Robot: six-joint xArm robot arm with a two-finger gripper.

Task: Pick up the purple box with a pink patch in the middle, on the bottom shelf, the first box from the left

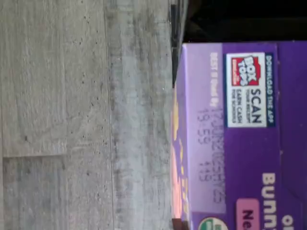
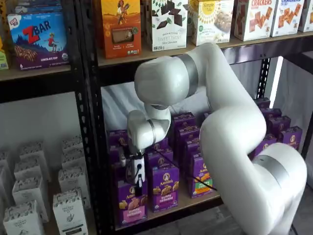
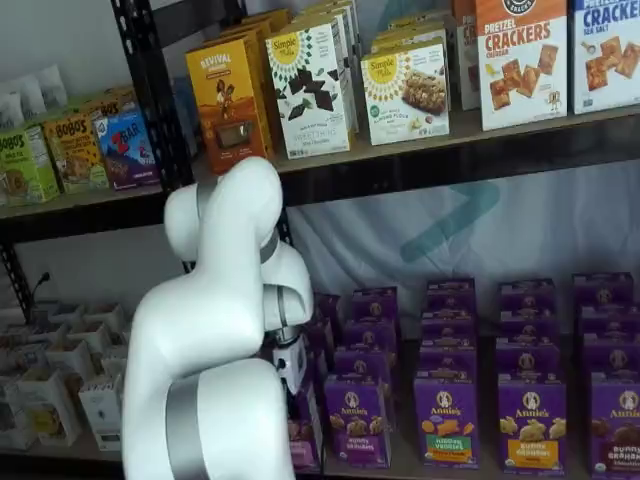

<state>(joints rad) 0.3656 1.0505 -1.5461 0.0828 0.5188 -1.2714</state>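
The purple box with a pink band stands upright at the front left of the bottom shelf. It also shows in a shelf view, half hidden behind my arm. My gripper hangs straight down onto the box's top. Only one black finger shows, lying over the box's upper front, so I cannot tell whether it is closed on the box. The wrist view shows the box's purple top flap close up, with a Box Tops label and a printed date, and a pink-orange front edge beside it.
More purple cartons stand to the right and behind, one with a green-orange patch. A black perforated upright is just left of the box. White cartons fill the neighbouring bay. The shelf above is low overhead. The wrist view also shows grey floor.
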